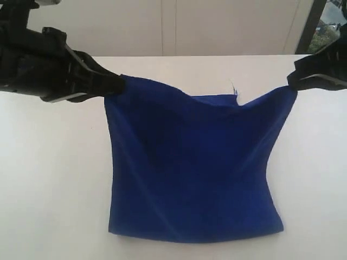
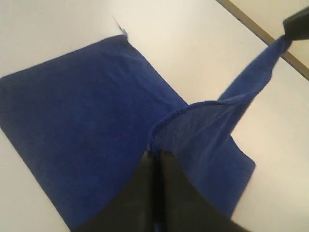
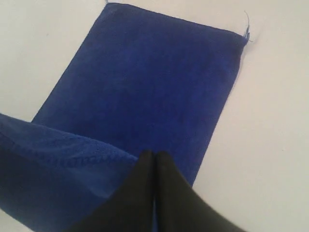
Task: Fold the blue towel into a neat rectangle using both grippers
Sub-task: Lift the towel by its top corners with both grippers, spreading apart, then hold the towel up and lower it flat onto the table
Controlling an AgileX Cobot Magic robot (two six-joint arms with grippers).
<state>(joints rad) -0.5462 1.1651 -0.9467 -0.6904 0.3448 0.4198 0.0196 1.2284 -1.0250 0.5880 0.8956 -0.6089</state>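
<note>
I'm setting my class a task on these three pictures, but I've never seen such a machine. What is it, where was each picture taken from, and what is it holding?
It is a robot with two black arms, each ending in a clamp called a gripper. One picture views the white table from outside. The other two come from cameras on the wrists, looking along each shut clamp. A blue towel lies partly on the table. The left gripper and the right gripper each pinch one corner, holding that edge above the flat part.
</note>
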